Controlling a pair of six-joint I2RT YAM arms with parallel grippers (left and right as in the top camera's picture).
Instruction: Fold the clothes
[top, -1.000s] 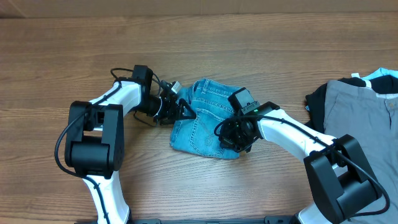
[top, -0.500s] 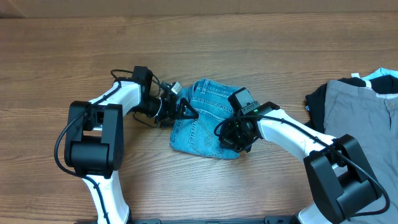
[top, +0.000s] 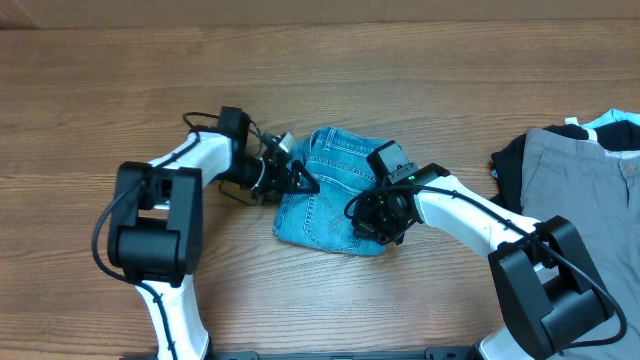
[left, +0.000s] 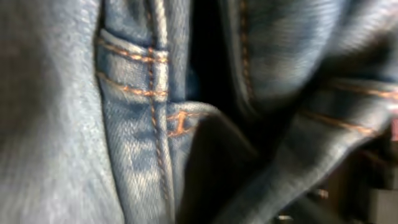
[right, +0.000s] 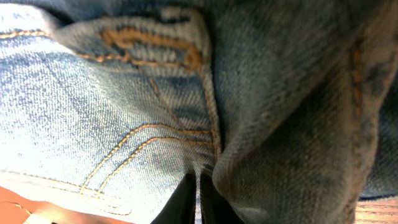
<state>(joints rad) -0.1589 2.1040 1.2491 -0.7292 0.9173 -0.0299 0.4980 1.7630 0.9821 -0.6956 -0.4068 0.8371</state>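
The light-blue jeans (top: 330, 190) lie as a folded bundle on the middle of the table. My left gripper (top: 303, 180) is pressed against the bundle's left edge. The left wrist view is filled with close denim folds and orange seams (left: 155, 106), and its jaws are lost in shadow. My right gripper (top: 377, 224) is at the bundle's lower right side. In the right wrist view its two dark fingers (right: 199, 202) are pinched together on a thin fold of denim below a stitched pocket (right: 143, 124).
A pile of other clothes, grey and black with a light-blue piece (top: 575, 170), lies at the right edge of the wooden table (top: 420, 80). Both arms reach inward from the table's front.
The left arm has shifted slightly to the right against the jeans. The right arm and the bundle have not visibly moved.
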